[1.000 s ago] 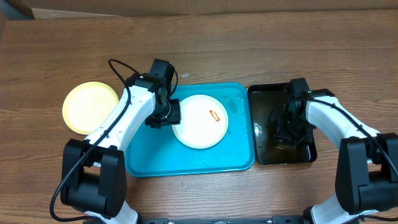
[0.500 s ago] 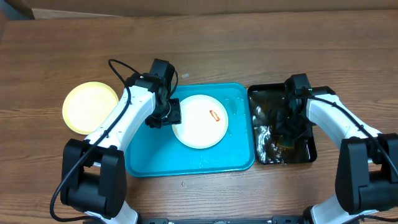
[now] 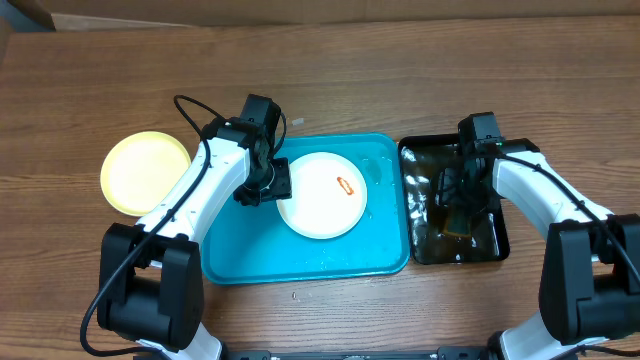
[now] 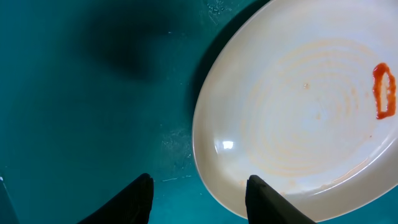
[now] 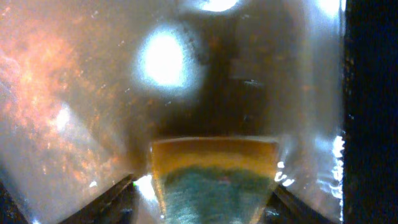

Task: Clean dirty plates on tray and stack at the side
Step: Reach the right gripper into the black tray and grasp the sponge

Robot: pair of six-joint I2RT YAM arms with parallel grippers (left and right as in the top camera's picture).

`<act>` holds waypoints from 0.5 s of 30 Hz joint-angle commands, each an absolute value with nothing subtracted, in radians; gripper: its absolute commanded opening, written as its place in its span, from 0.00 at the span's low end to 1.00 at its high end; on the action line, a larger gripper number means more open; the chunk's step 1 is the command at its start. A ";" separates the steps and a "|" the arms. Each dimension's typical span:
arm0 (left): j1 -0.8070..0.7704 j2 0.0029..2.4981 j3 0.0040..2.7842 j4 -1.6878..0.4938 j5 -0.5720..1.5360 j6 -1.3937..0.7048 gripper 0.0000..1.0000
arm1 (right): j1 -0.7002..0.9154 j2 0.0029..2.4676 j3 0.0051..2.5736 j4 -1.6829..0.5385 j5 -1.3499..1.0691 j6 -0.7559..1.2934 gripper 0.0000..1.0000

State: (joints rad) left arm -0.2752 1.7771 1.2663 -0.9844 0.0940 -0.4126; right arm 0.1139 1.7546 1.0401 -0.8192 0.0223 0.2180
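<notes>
One pale plate (image 3: 146,172) lies aside, beyond the left gripper (image 4: 199,190), whose parted jaws straddle the smeared white plate (image 4: 298,112) on the turquoise tray (image 4: 74,93). The right gripper (image 5: 205,208) (grip on the sponge (image 5: 214,168) unclear) hovers in the black tray (image 3: 497,235). I judge that wiping and stacking remain.

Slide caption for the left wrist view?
Left gripper open at the rim of the white plate, orange-red smear unwiped, on the turquoise tray.
</notes>
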 commanded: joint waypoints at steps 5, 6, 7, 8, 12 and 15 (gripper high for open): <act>-0.285 1.790 1.264 -0.982 0.105 -0.420 0.50 | 0.116 1.750 1.049 -0.793 0.031 0.213 0.08; -0.285 1.790 1.264 -0.983 0.105 -0.420 0.50 | 0.116 1.750 1.049 -0.785 0.028 0.213 0.38; -0.285 1.790 1.264 -0.983 0.105 -0.419 0.50 | 0.116 1.750 1.049 -0.783 0.028 0.213 0.60; -0.285 1.790 1.263 -0.986 0.105 -0.420 0.50 | 0.116 1.750 1.049 -0.789 0.028 0.213 0.65; -0.294 1.790 1.263 -1.000 0.104 -0.419 0.47 | 0.116 1.750 1.048 -0.855 0.024 0.213 0.59; -0.301 1.790 1.263 -0.993 0.101 -0.419 0.41 | 0.116 1.750 1.048 -0.873 0.024 0.213 0.59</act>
State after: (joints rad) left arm -0.2852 1.7771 1.2663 -0.9981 0.0937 -0.4129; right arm 0.1131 1.7546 1.0401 -0.8669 0.0288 0.2089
